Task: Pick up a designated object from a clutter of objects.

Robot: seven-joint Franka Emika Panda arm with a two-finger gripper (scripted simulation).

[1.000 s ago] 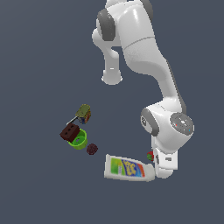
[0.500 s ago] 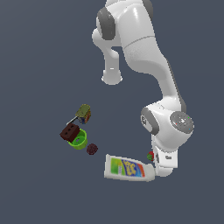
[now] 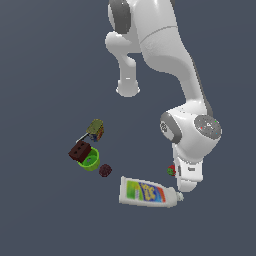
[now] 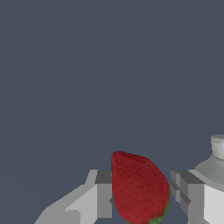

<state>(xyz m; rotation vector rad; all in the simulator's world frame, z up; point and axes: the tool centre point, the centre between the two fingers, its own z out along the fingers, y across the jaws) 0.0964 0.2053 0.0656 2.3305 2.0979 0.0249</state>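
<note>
The tool (image 4: 140, 192) stands with its two blocky grey fingers (image 4: 98, 197) on either side of the strawberry (image 4: 138, 190), the jaws narrowed to about the fruit's width; the wrist view shows each pad just beside the red skin, though whether they press it cannot be told. The strawberry is a plump, tapered red body with a finely dimpled surface and a sliver of green leaf at its wide end. In the exterior view it shows only as a small red and green speck (image 3: 171, 170) at the edge of the arm's white hand, low over the flat dark grey desk (image 3: 45, 215). Just beside it lies the white bottle (image 3: 147, 192), a smooth flattened tube on its side with a bright green, yellow, blue and orange label, its cap end pointing towards the tool; its grey neck and cap (image 4: 216, 151) show close by in the wrist view. Well apart, towards the exterior view's left, sit the dark maroon ball (image 3: 105, 170), rough-looking and round, the glossy green cup (image 3: 90, 161), the dark brown block (image 3: 79, 150) touching the cup, and the tilted olive-orange box (image 3: 95, 130).
</note>
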